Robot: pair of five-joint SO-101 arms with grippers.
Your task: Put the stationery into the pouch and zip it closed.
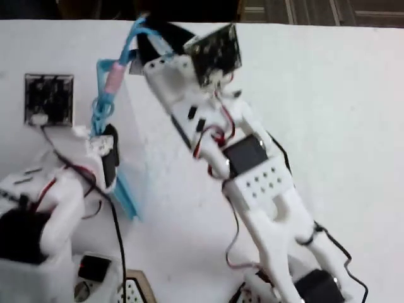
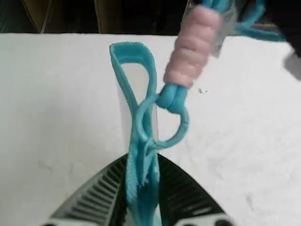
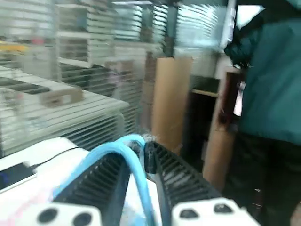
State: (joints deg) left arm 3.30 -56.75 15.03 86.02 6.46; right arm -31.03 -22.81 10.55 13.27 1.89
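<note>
Pouch (image 1: 128, 194): stood on edge on table (image 1: 328, 95), left of centre, betw. the two arms. Clear wall w/ blue trim.
L gripper (image 2: 142, 165): near-left. Jaws pressed together on pouch's blue edge tape, pinching it. Prob. an anchor, so the pouch doesn't slide when the zip is tugged.
R gripper (image 3: 138, 149): far side, reached over from near-right arm. Jaws closed on pull cord (image 3: 134, 162), which runs betw. them.
Pull cord in high view (image 1: 101, 95): runs taut from R gripper (image 1: 146, 39) down-left toward L gripper (image 1: 108, 151). Taut line suggests opposed pull, one end fixed, other drawn.
Pink charm (image 2: 193, 47): threaded on the cord, hanging in air above table, betw. the grippers.
Strap loop (image 2: 134, 61): blue webbing, upright just beyond L jaws, beside the cord's ring. Lower end held in L jaws.
Stage: looks like the zip step. Can't tell if stationery is inside, or how far the zip is shut.
Next: pull along the zip line, not up, w/ the L pinch firm.
Risk: cord slips from R jaws, or tape pulls out of L pinch & pouch flops flat.
</note>
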